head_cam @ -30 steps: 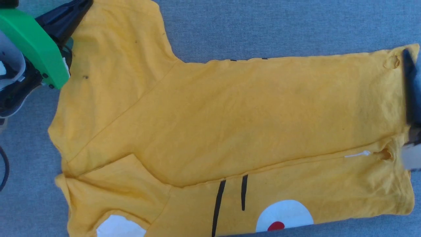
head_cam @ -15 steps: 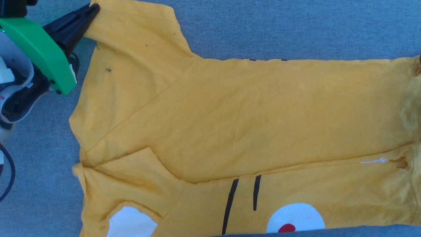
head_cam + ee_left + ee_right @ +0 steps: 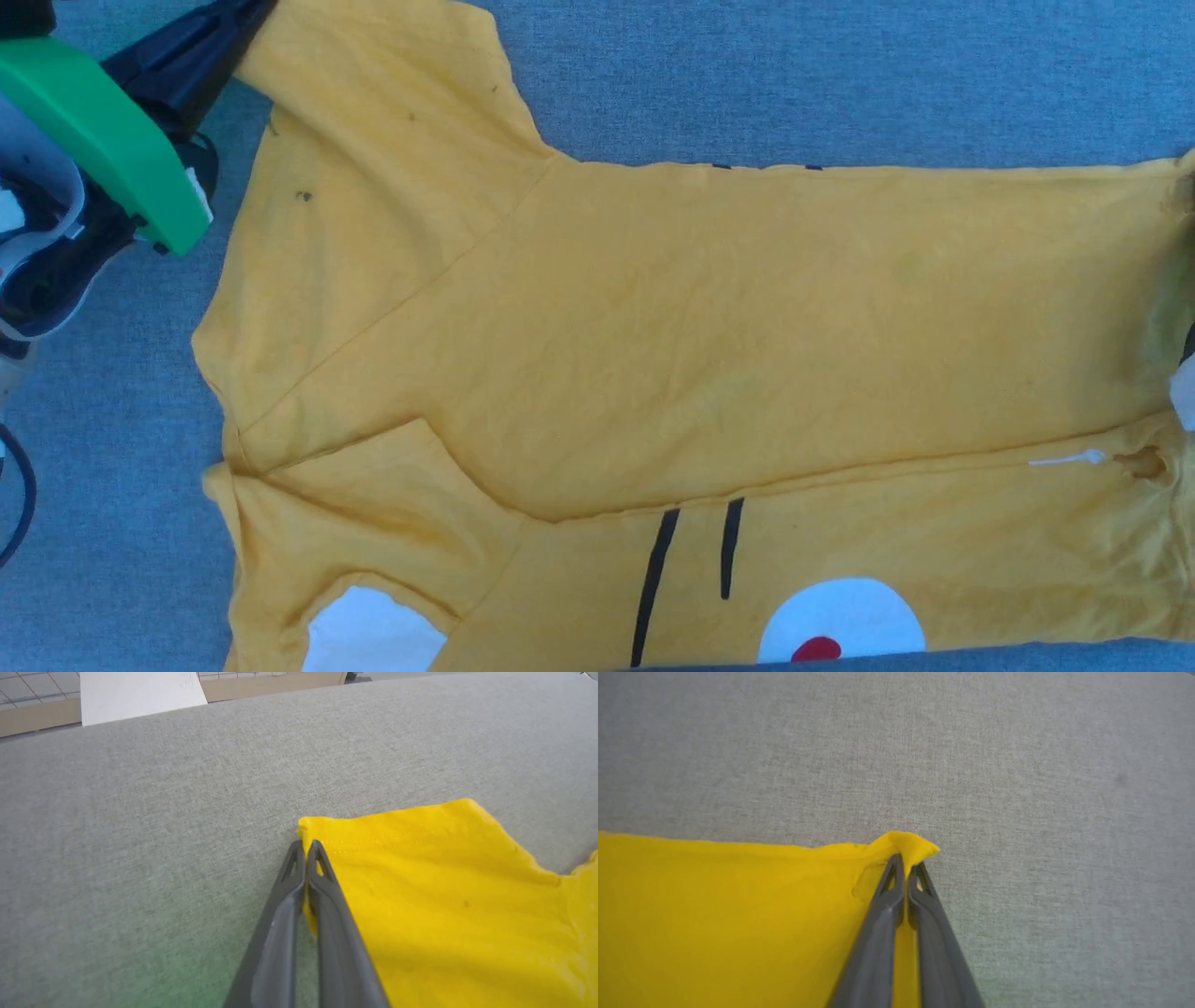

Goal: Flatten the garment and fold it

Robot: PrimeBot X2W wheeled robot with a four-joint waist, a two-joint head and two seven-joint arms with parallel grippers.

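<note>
The yellow-orange garment (image 3: 709,327) lies spread on the grey surface, collar side to the left, hem to the right. One side is folded over the middle, and black lines, white patches and a red dot show along the bottom. My left gripper (image 3: 250,17) is shut on the corner of the far sleeve; in the left wrist view its tips (image 3: 306,848) pinch the sleeve hem (image 3: 444,896). My right gripper (image 3: 906,861) is shut on the far hem corner of the garment (image 3: 728,914), which bunches up a little at the tips.
Grey fabric-covered table (image 3: 840,75) runs all around the shirt. Past its far edge, the left wrist view shows a white sheet (image 3: 135,693) and a tan border. A black cable (image 3: 14,504) hangs at the left. A pale bit of my right arm (image 3: 1184,403) sits at the right border.
My right gripper has closed on the hem corner. The left gripper keeps its hold on the sleeve corner. The head view has shifted, so the shirt sits further right in it.
</note>
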